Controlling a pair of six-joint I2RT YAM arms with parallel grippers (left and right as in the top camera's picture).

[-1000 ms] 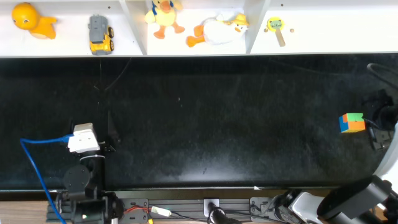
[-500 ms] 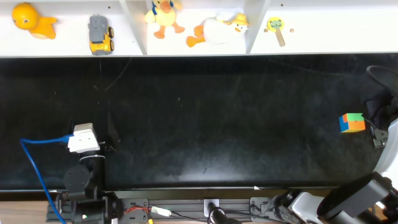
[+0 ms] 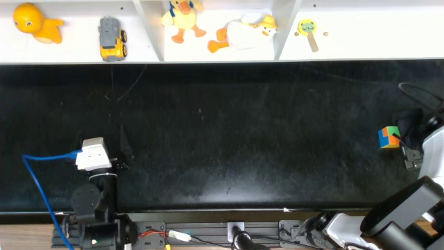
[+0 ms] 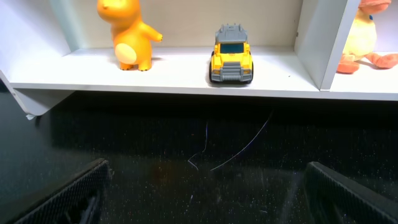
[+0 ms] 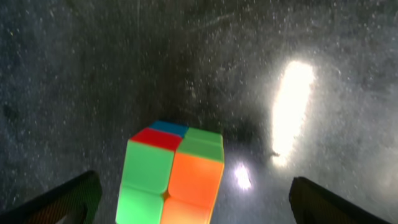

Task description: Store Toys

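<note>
A small puzzle cube point(image 3: 388, 137) with orange, green, blue and red faces lies on the black table at the far right. In the right wrist view the cube point(image 5: 173, 176) sits between my right gripper's point(image 5: 189, 205) spread fingers, untouched, and the gripper is open. In the top view the right gripper point(image 3: 405, 139) hangs just right of the cube. My left gripper point(image 4: 205, 199) stands open over bare table at the near left, facing the shelf. On the white shelf point(image 3: 222, 54) rest an orange figure point(image 3: 36, 22), a yellow truck point(image 3: 111, 38), a yellow plush duck point(image 3: 183, 18) and a white plush duck point(image 3: 245, 33).
A yellow-green rattle-like toy point(image 3: 308, 31) lies in the right shelf compartment. White dividers point(image 3: 151, 28) split the shelf. A blue cable point(image 3: 41, 184) loops beside the left arm's base. The black mat point(image 3: 229, 132) stretches bare between the arms.
My right gripper has moved down toward the cube, now partly overlapping it in the top view. The left arm and the shelf toys have not moved.
</note>
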